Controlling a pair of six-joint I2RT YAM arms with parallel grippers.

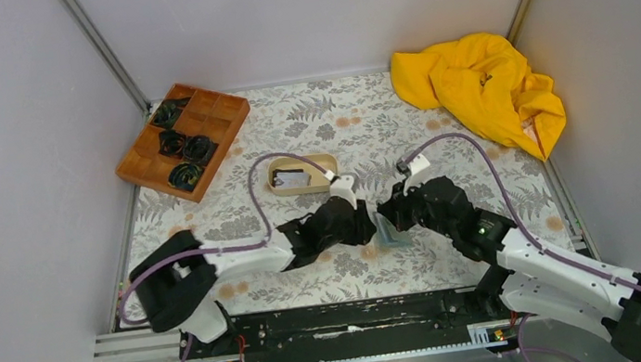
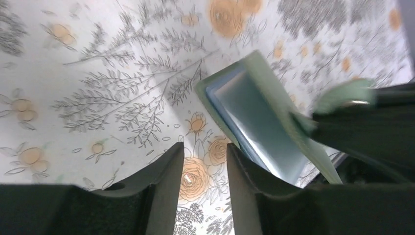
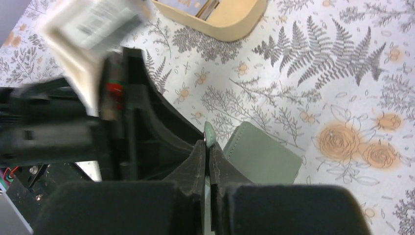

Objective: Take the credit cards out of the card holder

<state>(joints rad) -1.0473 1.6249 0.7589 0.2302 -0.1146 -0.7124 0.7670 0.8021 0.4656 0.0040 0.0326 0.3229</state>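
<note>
Right gripper (image 3: pixel 208 145) has both black fingers clamped tight on the thin edge of the small flat blue-grey folding card holder (image 3: pixel 260 157), out at mid-table over the floral-patterned tablecloth (image 3: pixel 342 73), right between the two arms. Seen from the left wrist, the card holder stands tilted and folded open, pale blue inner panel facing the camera (whether a card sits in that pocket, I cannot tell). Left gripper (image 2: pixel 204 152) hangs just beside it, jaws apart, nothing between them, only printed roses below. Beyond the left arm, the beige oval tray (image 1: pixel 325 160) carries a whitish credit card with a dark part (image 1: pixel 291 179). Far left corner: a brown wooden compartment tray (image 1: pixel 223 111) with dark coiled items (image 1: pixel 186 174) in several cells. Far right: a crumpled yellow cloth (image 1: pixel 482 85)
</note>
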